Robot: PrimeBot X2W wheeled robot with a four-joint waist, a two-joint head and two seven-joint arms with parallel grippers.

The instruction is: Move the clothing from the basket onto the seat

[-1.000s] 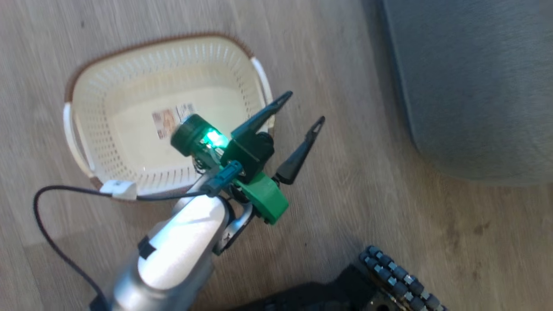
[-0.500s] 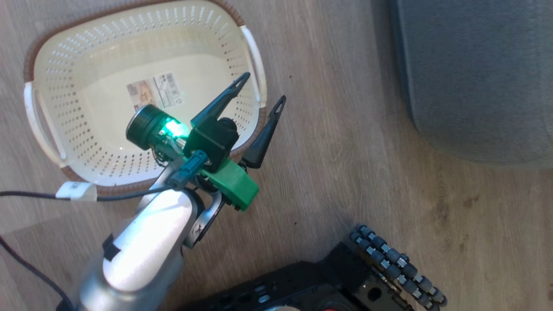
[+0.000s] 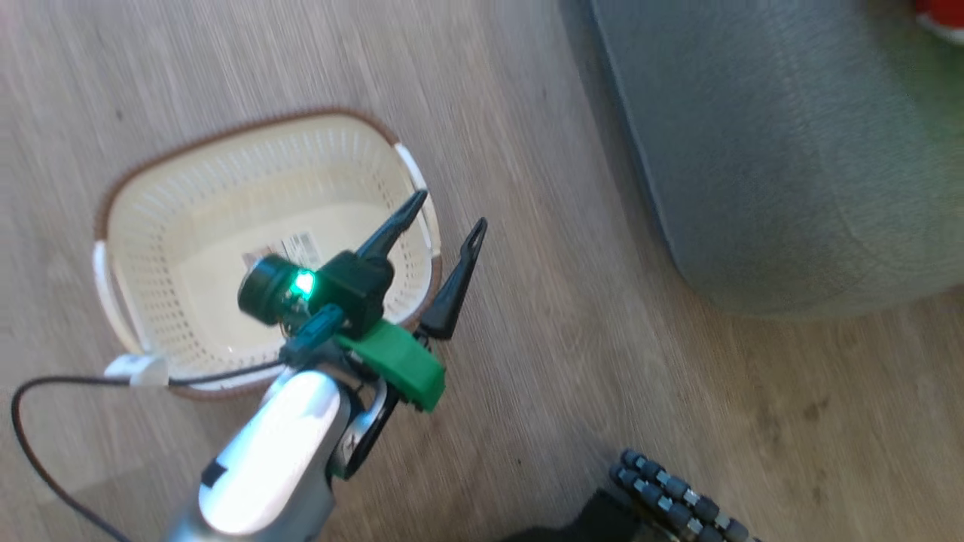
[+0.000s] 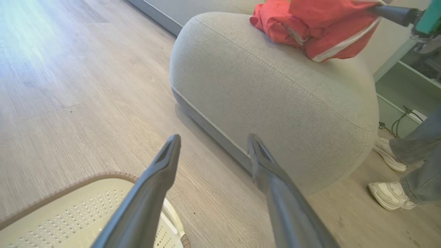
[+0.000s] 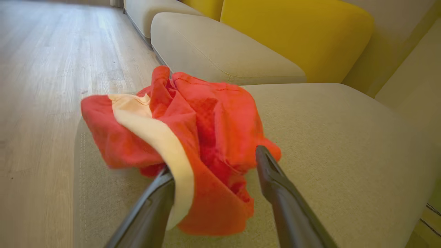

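The cream perforated basket (image 3: 151, 226) stands on the wood floor with just a label sticker on its bottom. My left gripper (image 3: 448, 211) hovers open over its right end, holding nothing; from its wrist, the left gripper (image 4: 212, 137) points at the grey seat (image 4: 275, 96), the basket (image 4: 69, 213) at bottom left. The red clothing (image 4: 310, 20) with white trim lies bunched on the seat's top. My right gripper (image 5: 214, 161) is open there, jaws wide apart around the clothing (image 5: 213, 113), a white band draped over the left finger. The seat (image 3: 791, 150) is at upper right.
A person's white shoes (image 4: 389, 196) and trouser legs stand by the seat's far corner. A yellow cushion (image 5: 293, 38) and another grey cushion (image 5: 213, 51) lie beyond the seat. A black cable (image 3: 45, 399) trails from my left arm. My wheeled base (image 3: 678, 504) is at bottom.
The head camera has swung, shifting the whole picture. My left gripper stays open over the basket's right end. My right gripper has gone from shut to open.
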